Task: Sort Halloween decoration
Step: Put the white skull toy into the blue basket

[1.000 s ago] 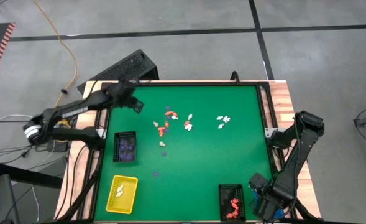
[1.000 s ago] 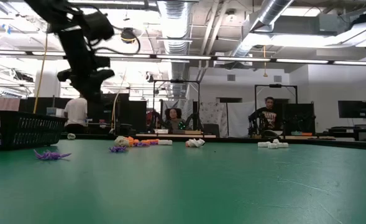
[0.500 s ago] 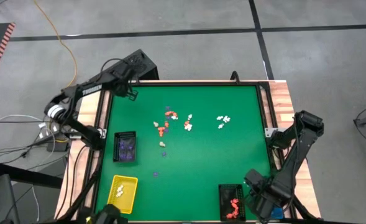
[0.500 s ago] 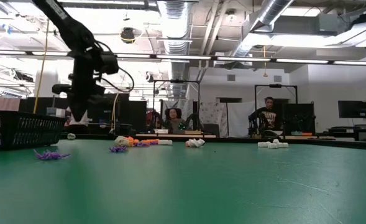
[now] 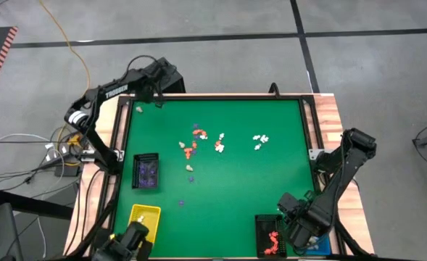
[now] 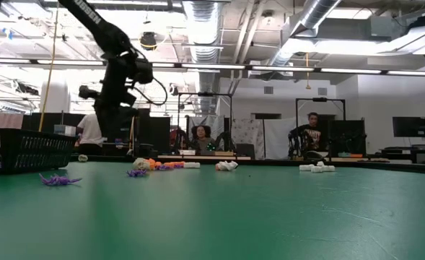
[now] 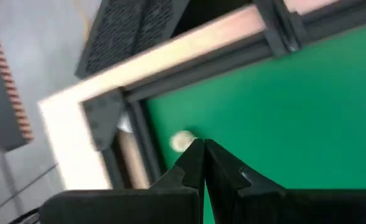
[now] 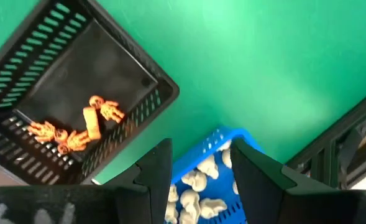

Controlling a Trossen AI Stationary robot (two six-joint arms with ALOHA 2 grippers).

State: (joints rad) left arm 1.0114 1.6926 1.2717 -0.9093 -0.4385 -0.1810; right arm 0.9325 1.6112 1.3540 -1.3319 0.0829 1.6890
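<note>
So my left gripper (image 5: 157, 102) sat over the far-left corner of the green table (image 5: 235, 188), fingers (image 7: 194, 163) pressed together with nothing between them. One cream figurine (image 5: 139, 109) lay on the mat just beside that corner, close to the fingertips in my left wrist view (image 7: 181, 141), not touching them as far as I could tell. My right gripper (image 5: 291, 217) hung at the near-right corner, fingers (image 8: 155, 165) spread apart and empty, above the edge where the black tray (image 8: 77, 68) met the blue tray (image 8: 210, 146). Orange-red figurines (image 8: 77, 127) lay in that black tray, and white figurines (image 8: 198, 186) lay in the blue one. Most of the loose Halloween decoration (image 5: 199, 141) was scattered around the far-middle of the mat: an orange-red and cream cluster, with a small white group (image 5: 259, 140) a bit to its right. Two purple pieces (image 5: 182, 203) lay nearer, apart from the cluster, toward the left side. A second black tray (image 5: 146, 172) on the left held purple pieces, and the yellow tray (image 5: 142, 223) at the near-left held pale ones. From the low view my left arm (image 6: 118, 76) hung above the far edge, and people (image 6: 309, 137) were seated in the room beyond.
</note>
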